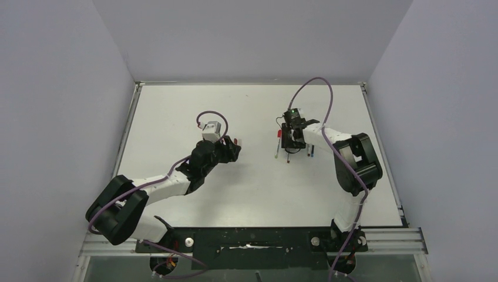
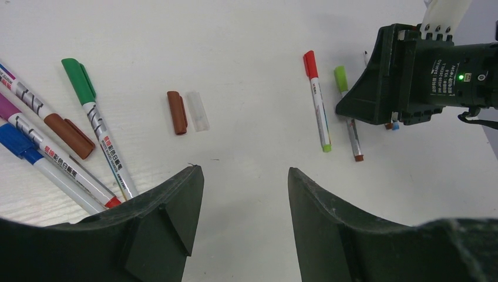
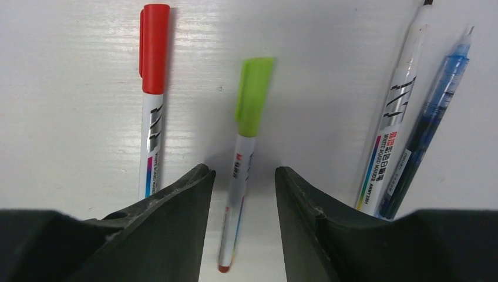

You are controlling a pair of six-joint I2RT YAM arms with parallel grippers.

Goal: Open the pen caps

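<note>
**White table top** (image 1: 176, 111): two groups of pens are laid on it, one on the left half and one on the right, both at mid-depth.

**Left gripper** (image 2: 244, 176): its two dark fingers are held wide apart above bare table, and nothing is gripped.

**Left group**, in the left wrist view:
- A green-capped white marker pen (image 2: 97, 120), a brown-capped white marker pen (image 2: 59, 126), a purple-capped pen (image 2: 7, 108) and a blue-capped pen (image 2: 14, 141) are fanned together at the left, all with caps on.
- A loose short brown plastic cap (image 2: 177, 111) and a short translucent plastic tube (image 2: 198, 110) are laid side by side to the right of them. They appear to touch, though this is not clearly resolved.

**Right gripper** (image 3: 244, 176): its fingers are spread on either side of a lime-capped white marker pen (image 3: 254, 88), and a gap is visible on each side of the barrel. The cap is still fitted.

**Right group**, in the right wrist view:
- A red-capped white marker pen (image 3: 152, 100) is laid left of the lime one, cap on.
- An uncapped white whiteboard marker (image 3: 396, 111) and a clear blue pen (image 3: 434, 106) are laid together at the right.
</note>
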